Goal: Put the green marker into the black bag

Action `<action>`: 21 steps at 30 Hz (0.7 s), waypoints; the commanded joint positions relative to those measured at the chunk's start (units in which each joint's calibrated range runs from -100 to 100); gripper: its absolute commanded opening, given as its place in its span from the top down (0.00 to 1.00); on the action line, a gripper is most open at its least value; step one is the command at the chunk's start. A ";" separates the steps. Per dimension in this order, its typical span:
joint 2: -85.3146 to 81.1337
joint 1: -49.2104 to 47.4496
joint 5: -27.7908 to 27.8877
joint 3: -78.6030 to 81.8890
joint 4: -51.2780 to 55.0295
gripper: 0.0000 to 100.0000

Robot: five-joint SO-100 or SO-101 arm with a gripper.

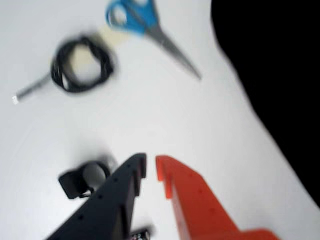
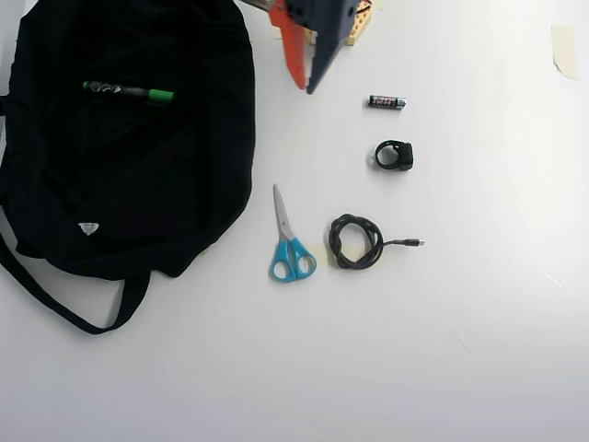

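On top of the black bag (image 2: 129,175), near its upper edge in the overhead view, lies the green marker (image 2: 128,91), stretched sideways with its bright green cap toward the right. The bag fills the left part of that view, with a small white label (image 2: 87,227) low on its fabric and a long strap (image 2: 55,299) looping out onto the white table (image 2: 479,322) below it.

My end effector (image 1: 151,167) holds nothing: in the wrist view the black finger and the orange finger stand a narrow gap apart with only bare table between their tips. In the overhead view it hangs at the top edge (image 2: 303,85), just right of the bag and clear of the marker.

To the right of me in the overhead view, a short black battery (image 2: 387,102) lies on the table, and below it a small black ring-shaped clip (image 2: 395,156). Farther down sit a pair of blue-handled scissors (image 2: 289,241), blades pointing up, and beside them a coiled black cable (image 2: 356,241) with its plug end trailing right. The wrist view shows the scissors (image 1: 145,27), the cable (image 1: 82,62) and the clip (image 1: 85,180), all blurred, with the bag (image 1: 280,75) dark along the right edge.
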 commanded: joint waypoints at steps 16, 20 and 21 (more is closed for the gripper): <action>-54.63 -6.88 10.88 66.41 -22.01 0.98; -62.68 -7.03 10.88 74.67 -17.96 0.98; -63.35 -7.11 10.83 75.57 -16.41 0.98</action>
